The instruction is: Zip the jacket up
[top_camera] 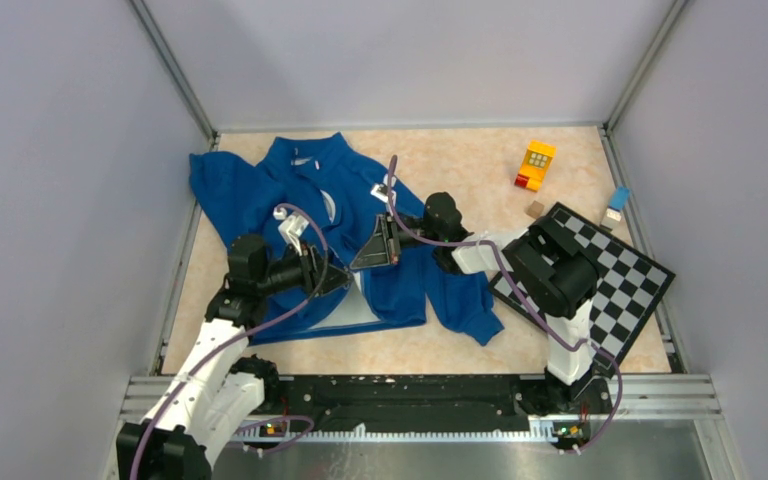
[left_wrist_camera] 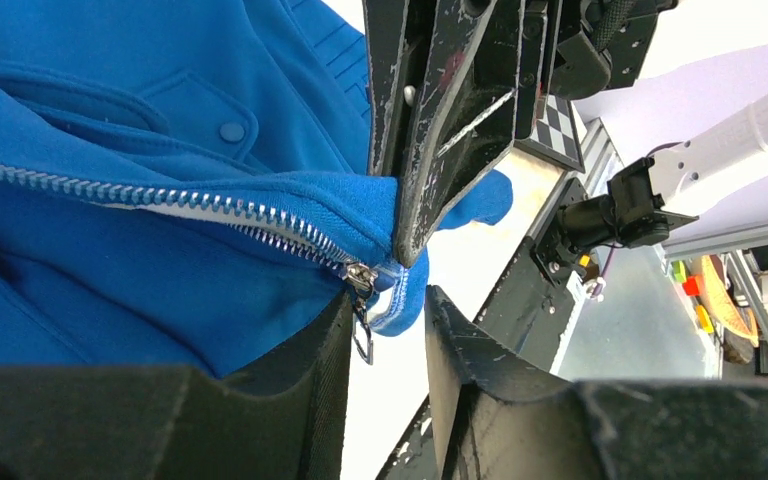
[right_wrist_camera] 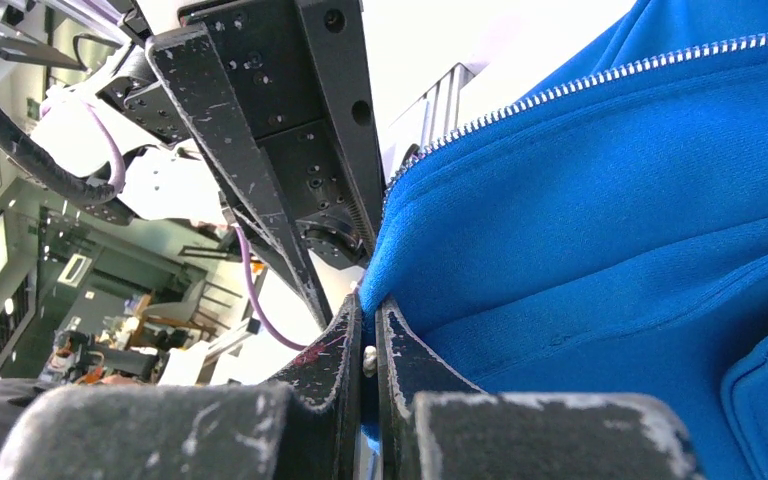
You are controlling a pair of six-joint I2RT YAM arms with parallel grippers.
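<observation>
the jacket [top_camera: 305, 185] lies spread on the left-centre of the table [top_camera: 460, 160], collar toward the far wall, pale lining showing at the near hem

left gripper [left_wrist_camera: 388, 300] sits at the bottom hem corner with its jaws partly apart; the zipper slider [left_wrist_camera: 360, 274] and its hanging pull tab [left_wrist_camera: 364, 340] are between them, the tab against one finger. Bare table shows through the gap, no clamp on anything visible. The zipper teeth [left_wrist_camera: 160, 195] run off to the left from the slider

right gripper [right_wrist_camera: 368, 320] is just beside the left one, jaws closed tight on a fold of the blue hem right above the slider

further right: yellow toy block [top_camera: 537, 163], small brown cube [top_camera: 535, 209], chequered board [top_camera: 630, 285] partly under the right arm, small blue-and-white item [top_camera: 617, 200] near the right wall
</observation>
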